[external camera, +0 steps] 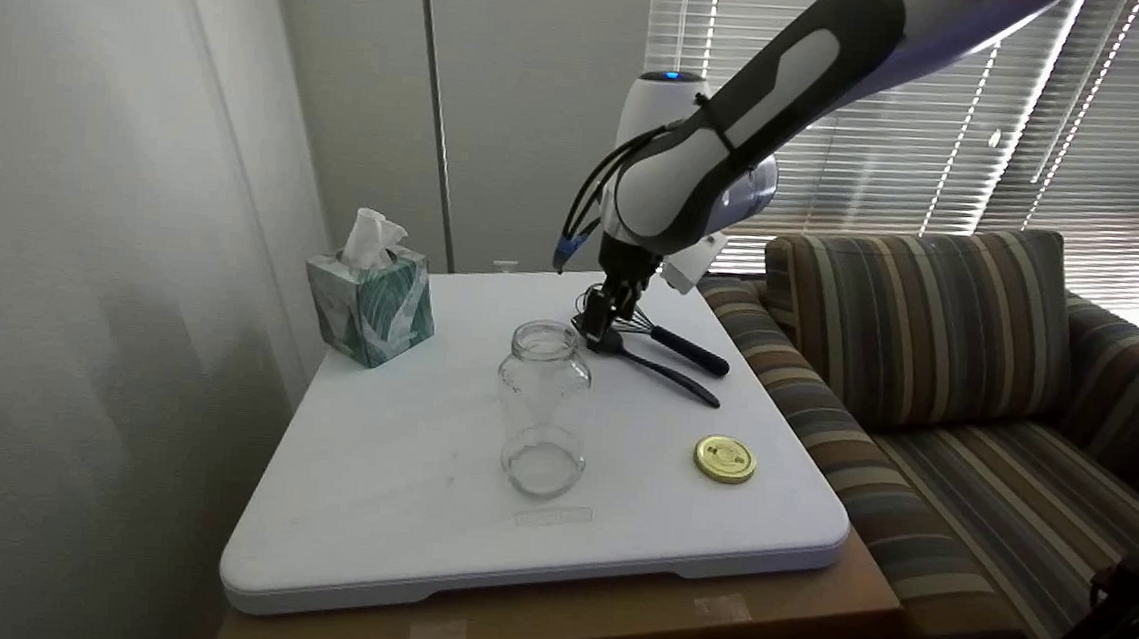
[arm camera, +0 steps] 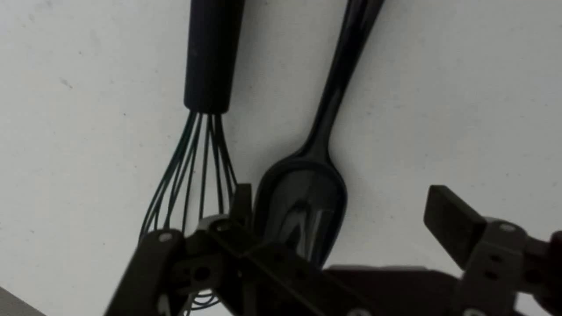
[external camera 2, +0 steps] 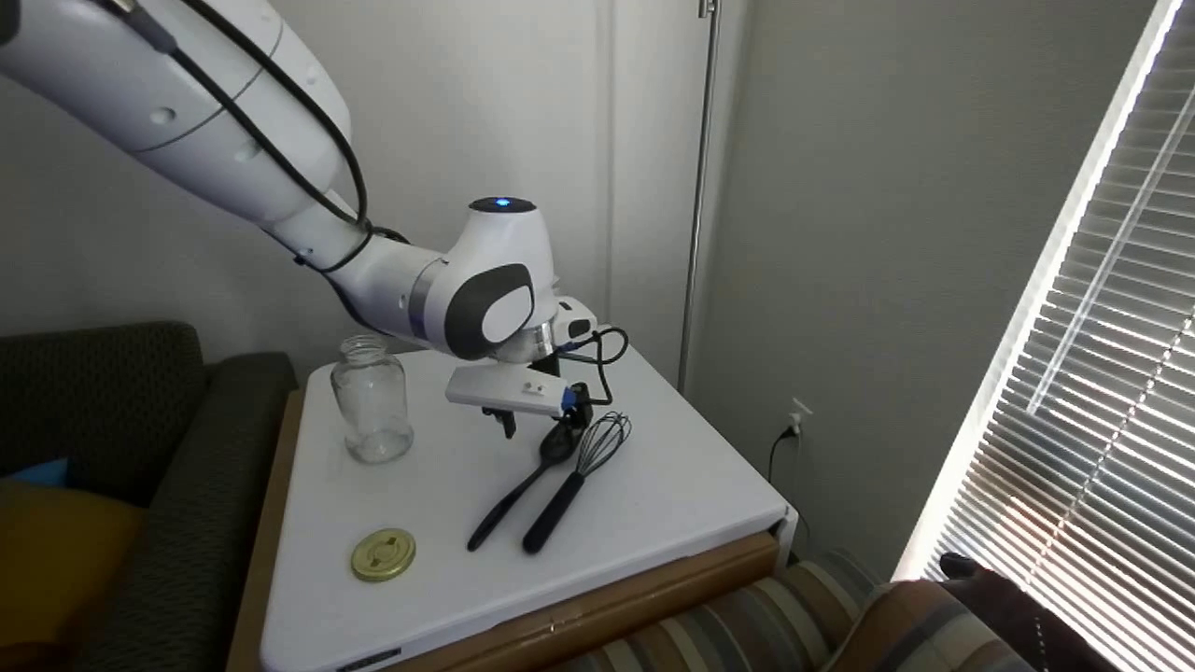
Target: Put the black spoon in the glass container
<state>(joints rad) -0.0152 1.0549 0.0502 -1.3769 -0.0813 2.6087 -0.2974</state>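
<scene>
The black spoon [external camera: 671,372] lies flat on the white table; it also shows in an exterior view [external camera 2: 512,499] and in the wrist view [arm camera: 303,188]. My gripper [arm camera: 341,197] is open just above it, with the spoon's bowl between the fingers, close to the left finger. The bowl's tip is hidden behind that finger. I cannot tell whether they touch. The gripper also shows in both exterior views [external camera: 602,320] [external camera 2: 544,420]. The clear glass container [external camera: 544,398] stands upright and open, apart from the gripper; it also shows in an exterior view [external camera 2: 373,406].
A whisk [external camera 2: 557,511] lies beside the spoon; its wires [arm camera: 193,166] are next to the left finger in the wrist view. A yellow lid [external camera: 725,459] lies on the white table [external camera: 366,506]. A tissue box [external camera: 375,306] stands near the wall. A striped sofa [external camera: 915,324] borders the table.
</scene>
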